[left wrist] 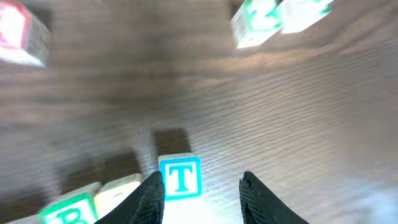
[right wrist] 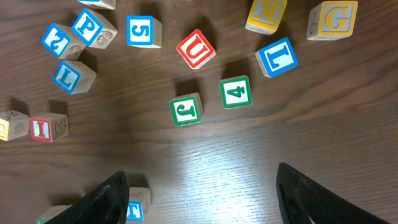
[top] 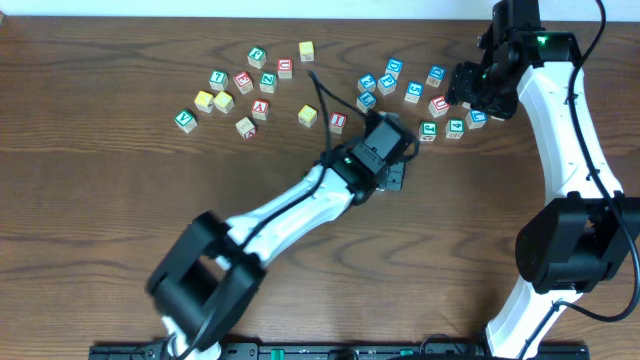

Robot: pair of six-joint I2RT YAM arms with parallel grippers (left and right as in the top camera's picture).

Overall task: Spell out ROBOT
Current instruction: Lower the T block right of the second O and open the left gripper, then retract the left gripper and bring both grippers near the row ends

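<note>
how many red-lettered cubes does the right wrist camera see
2: the red U cube near top centre, and the red I cube at the left edge. More may hide behind the right pincer.

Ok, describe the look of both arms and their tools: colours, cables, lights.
Both the left arm and the right arm have white links joined by bulky black joints, with thin black cables running alongside. Each shows a small green light near the wrist. The left tool and the right tool have plain black fingers, with no markings visible.
</note>
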